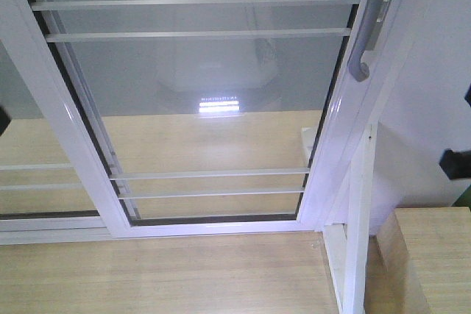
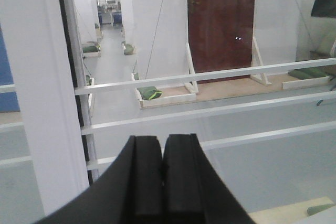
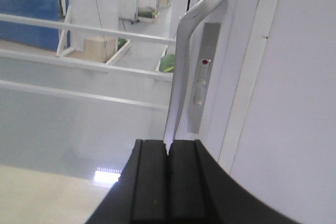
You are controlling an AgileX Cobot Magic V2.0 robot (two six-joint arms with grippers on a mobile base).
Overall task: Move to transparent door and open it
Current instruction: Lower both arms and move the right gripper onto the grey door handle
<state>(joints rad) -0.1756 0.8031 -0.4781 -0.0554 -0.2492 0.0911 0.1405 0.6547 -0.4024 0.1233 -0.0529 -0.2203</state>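
Your right gripper [image 3: 168,148], fingers pressed together, faces the handle [image 3: 181,77] of the transparent door [image 1: 206,108] — left gripper [image 2: 161,142] fingers together too.

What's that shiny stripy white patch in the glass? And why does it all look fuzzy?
Front-facing view: the patch is glare from a light, seen in or through the transparent door; the picture is soft and tilted. Right wrist view: a similar glare patch lower left, while the handle looks fairly sharp. Left wrist view: no such patch, only slight haze.
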